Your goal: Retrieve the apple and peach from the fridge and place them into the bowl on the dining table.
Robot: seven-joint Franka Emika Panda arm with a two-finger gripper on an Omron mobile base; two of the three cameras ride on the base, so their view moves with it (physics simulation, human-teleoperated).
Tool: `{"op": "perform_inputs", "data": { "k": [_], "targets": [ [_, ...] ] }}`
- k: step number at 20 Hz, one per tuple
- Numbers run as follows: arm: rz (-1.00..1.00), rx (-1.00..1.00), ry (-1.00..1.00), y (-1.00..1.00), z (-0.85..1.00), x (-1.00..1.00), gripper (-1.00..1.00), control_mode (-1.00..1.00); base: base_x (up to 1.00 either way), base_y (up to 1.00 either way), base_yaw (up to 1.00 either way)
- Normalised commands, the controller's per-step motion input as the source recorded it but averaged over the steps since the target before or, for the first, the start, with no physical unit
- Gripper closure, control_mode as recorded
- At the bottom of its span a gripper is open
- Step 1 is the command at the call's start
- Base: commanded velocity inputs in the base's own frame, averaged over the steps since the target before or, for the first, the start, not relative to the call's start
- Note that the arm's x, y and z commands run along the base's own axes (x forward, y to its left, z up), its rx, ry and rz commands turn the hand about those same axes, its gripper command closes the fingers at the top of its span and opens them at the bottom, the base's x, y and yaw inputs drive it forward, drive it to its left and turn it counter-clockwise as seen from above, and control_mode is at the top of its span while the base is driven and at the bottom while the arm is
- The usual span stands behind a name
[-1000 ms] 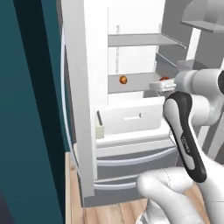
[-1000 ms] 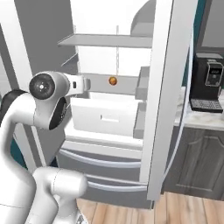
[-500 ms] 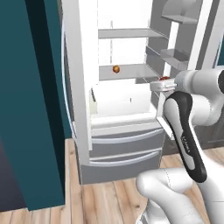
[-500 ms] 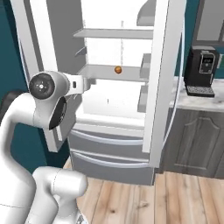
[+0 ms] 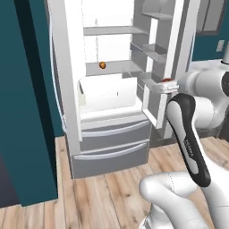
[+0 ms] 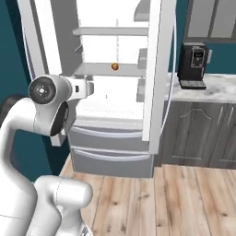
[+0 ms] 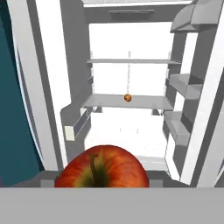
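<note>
The apple (image 7: 101,167) was held in the claw (image 5: 166,82); the peach (image 7: 127,98) remained on the fridge (image 5: 71,76) shelf, centre frame.

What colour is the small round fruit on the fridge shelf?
Orange with brownish shading; the peach shows best in the hand view.

Three cameras, all facing the open fridge (image 5: 107,89) from a little way back.

From behind me on my left, one base camera looks forward and down past my arm, taking the fridge slightly from its left. Its twin behind my right shoulder faces the same white interior from the other side, with the coffee machine (image 6: 192,65) on the bench (image 6: 216,87) to its right. My hand camera looks straight in along my jaws, the apple (image 7: 101,169) very close at its bottom. All three share the shelf (image 7: 127,102) carrying the peach (image 5: 102,65).
</note>
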Motion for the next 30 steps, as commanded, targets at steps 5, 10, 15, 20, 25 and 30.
{"op": "perform_inputs", "data": {
  "k": [5,10,15,20,25,30],
  "targets": [
    [0.00,0.00,0.00,0.00,0.00,0.00,1.00,1.00,-0.63,-0.09,-0.24],
    [0.00,0.00,0.00,0.00,0.00,0.00,1.00,1.00,-0.68,-0.22,-0.34],
    [0.00,0.00,0.00,0.00,0.00,0.00,1.00,1.00,-0.56,-0.17,-0.45],
    [0.00,0.00,0.00,0.00,0.00,0.00,1.00,1.00,-0.47,-0.05,-0.47],
    [0.00,0.00,0.00,0.00,0.00,0.00,1.00,1.00,-0.40,-0.04,-0.47],
    [0.00,0.00,0.00,0.00,0.00,0.00,1.00,1.00,-0.46,-0.02,-0.48]
  ]
}}
